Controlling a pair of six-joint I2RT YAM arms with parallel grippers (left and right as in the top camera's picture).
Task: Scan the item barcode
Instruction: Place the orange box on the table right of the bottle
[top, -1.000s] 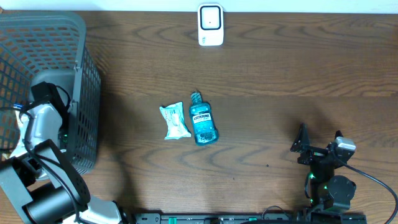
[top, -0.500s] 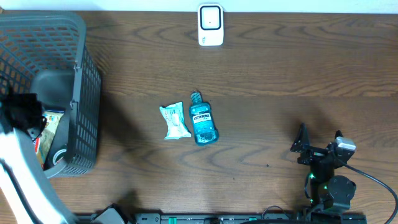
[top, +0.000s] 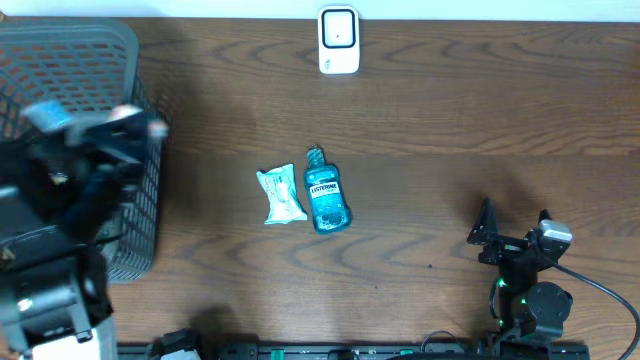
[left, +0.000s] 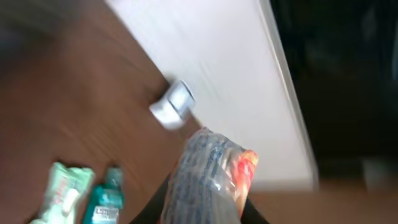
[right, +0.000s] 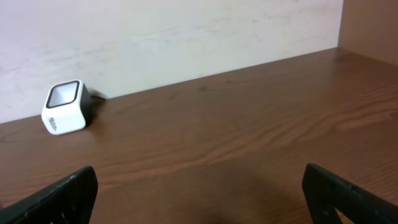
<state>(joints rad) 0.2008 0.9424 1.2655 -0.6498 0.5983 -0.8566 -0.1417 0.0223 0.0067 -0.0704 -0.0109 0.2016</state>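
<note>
**The left hand (left: 202, 206) pinches a crinkly grey plastic packet (left: 208, 171)**

At the lower right of the overhead frame, the right hand (top: 515, 212) rests with its fingers spread wide and nothing between them. The packet, printed red and orange at one end, is held up off the brown wooden worktop (top: 450, 120). Overhead, the left arm is a blur over the grey mesh plastic basket (top: 130, 60) at the left edge. At mid-frame a pale green pouch (top: 281, 195) and a blue mouthwash bottle (top: 326, 200) lie just beside each other. The white box-shaped barcode scanner (top: 339, 40) stands at the top edge.
</note>
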